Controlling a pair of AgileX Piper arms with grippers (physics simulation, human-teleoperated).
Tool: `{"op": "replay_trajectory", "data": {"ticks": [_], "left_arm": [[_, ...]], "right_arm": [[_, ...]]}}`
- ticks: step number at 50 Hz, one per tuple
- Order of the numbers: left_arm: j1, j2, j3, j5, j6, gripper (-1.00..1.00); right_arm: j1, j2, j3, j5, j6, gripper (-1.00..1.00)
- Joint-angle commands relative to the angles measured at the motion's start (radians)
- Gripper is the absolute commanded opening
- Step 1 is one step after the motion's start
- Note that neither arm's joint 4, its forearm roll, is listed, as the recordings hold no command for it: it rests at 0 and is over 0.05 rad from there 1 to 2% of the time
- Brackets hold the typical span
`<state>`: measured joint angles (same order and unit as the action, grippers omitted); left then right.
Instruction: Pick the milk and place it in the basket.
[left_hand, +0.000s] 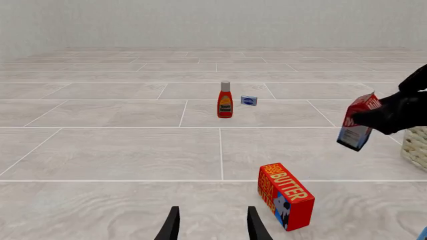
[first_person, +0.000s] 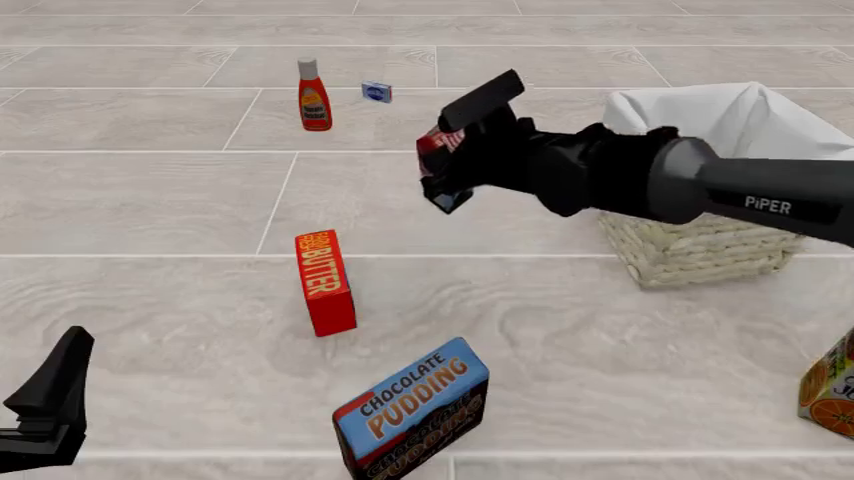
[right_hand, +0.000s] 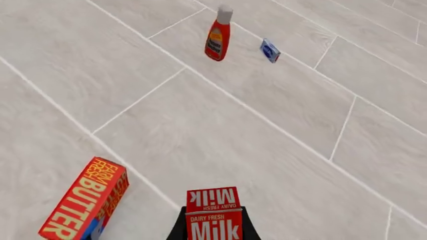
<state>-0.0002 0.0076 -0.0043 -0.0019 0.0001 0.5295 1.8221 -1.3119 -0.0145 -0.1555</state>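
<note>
Now my right tool is clamped on the milk, held aloft left of the basket, so I judge the carry is underway and next needs a swing right over its rim.

we see a red and blue milk with white lettering, a pale woven basket lined in white cloth, a red butter box lettered yellow, and a red sauce bottle.
</note>
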Motion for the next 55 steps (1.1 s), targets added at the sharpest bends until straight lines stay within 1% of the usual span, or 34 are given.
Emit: {"op": "replay_trajectory", "data": {"ticks": [1, 10, 14, 17, 29, 34, 41, 44, 55], "left_arm": [[0.000, 0.000, 0.000, 0.000, 0.000, 1.00], [0.000, 0.000, 0.000, 0.000, 0.000, 1.00], [0.000, 0.000, 0.000, 0.000, 0.000, 1.00], [0.000, 0.000, 0.000, 0.000, 0.000, 1.00], [0.000, 0.000, 0.000, 0.000, 0.000, 1.00], [0.000, 0.000, 0.000, 0.000, 0.000, 1.00], [0.000, 0.000, 0.000, 0.000, 0.000, 1.00], [0.000, 0.000, 0.000, 0.000, 0.000, 1.00], [0.000, 0.000, 0.000, 0.000, 0.000, 1.00]], "right_arm": [[-0.070, -0.155, 0.005, 0.038, -0.001, -1.00], [-0.138, -0.244, -0.003, 0.091, -0.021, -1.00], [-0.159, -0.266, 0.000, 0.094, -0.018, -1.00], [-0.197, -0.281, 0.000, 0.095, -0.022, -1.00], [-0.288, -0.339, 0.015, 0.101, -0.023, -1.00], [-0.309, -0.358, 0.026, 0.101, -0.025, -1.00], [-0.374, -0.399, 0.070, 0.080, -0.022, -1.00], [-0.403, -0.409, 0.085, 0.072, -0.029, -1.00], [-0.471, -0.452, 0.130, 0.056, -0.023, -1.00]]}}
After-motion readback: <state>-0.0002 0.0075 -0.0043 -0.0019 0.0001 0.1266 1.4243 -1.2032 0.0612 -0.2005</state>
